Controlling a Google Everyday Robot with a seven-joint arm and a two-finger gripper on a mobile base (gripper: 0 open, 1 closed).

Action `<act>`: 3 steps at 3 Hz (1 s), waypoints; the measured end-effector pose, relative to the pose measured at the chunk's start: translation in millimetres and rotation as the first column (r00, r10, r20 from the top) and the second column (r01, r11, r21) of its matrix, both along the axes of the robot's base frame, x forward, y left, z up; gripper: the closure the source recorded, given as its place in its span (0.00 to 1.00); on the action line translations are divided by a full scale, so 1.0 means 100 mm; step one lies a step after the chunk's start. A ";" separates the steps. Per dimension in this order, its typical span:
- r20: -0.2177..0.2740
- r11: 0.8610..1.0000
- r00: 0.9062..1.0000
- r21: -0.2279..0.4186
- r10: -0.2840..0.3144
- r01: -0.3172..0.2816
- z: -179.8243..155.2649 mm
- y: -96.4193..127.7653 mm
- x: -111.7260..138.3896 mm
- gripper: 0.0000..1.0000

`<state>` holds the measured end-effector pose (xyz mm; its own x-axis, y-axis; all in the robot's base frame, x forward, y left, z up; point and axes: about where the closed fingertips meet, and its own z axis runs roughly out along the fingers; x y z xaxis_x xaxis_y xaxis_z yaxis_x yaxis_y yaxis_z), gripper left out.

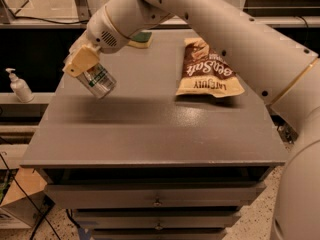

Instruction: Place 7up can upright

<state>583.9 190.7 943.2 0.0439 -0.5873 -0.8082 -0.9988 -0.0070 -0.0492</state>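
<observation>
In gripper (89, 70), above table (150, 129): tilted can (100, 82)

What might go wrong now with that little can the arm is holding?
1. The gripper holds the 7up can tilted, not upright. If it is let go like this, it would likely topple instead of standing.
2. The can hangs near the left edge of the table, so a toppled can might roll off that side.
</observation>
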 end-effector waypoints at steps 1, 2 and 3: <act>0.139 0.995 0.986 0.039 0.091 -0.097 0.02 0.00 -0.10 1.00; 0.252 0.982 0.960 0.108 0.125 -0.156 0.02 -0.05 -0.15 1.00; 0.339 0.966 0.935 0.189 0.104 -0.175 0.01 -0.15 -0.19 1.00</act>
